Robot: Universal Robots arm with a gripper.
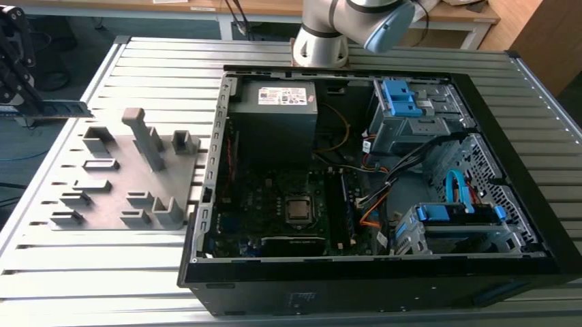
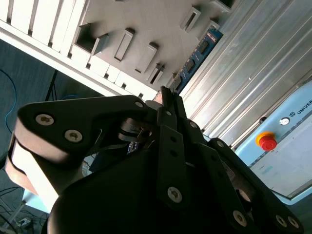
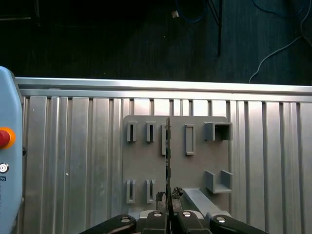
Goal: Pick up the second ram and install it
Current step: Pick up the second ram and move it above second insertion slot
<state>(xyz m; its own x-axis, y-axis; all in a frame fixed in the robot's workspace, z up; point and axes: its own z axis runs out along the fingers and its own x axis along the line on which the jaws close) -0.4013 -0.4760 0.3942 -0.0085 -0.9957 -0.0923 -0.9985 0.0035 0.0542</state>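
1 ram (image 2: 199, 54), 1 fixture (image 1: 109, 187), 1 PC (image 1: 364, 286)

Thin dark second ram (image 3: 168, 146), edge-on, clamped between jaws.

The exterior view looks down across the table (image 1: 109, 272), with the grey fixture (image 1: 109, 184) at the exterior view's left and the open computer case (image 1: 364, 283) at its right. Both wrist views sit close behind the gripper (image 3: 168, 197) (image 2: 165, 95). The first faces straight down along the clamped second ram (image 3: 168, 146), the second obliquely. All share the fixture.
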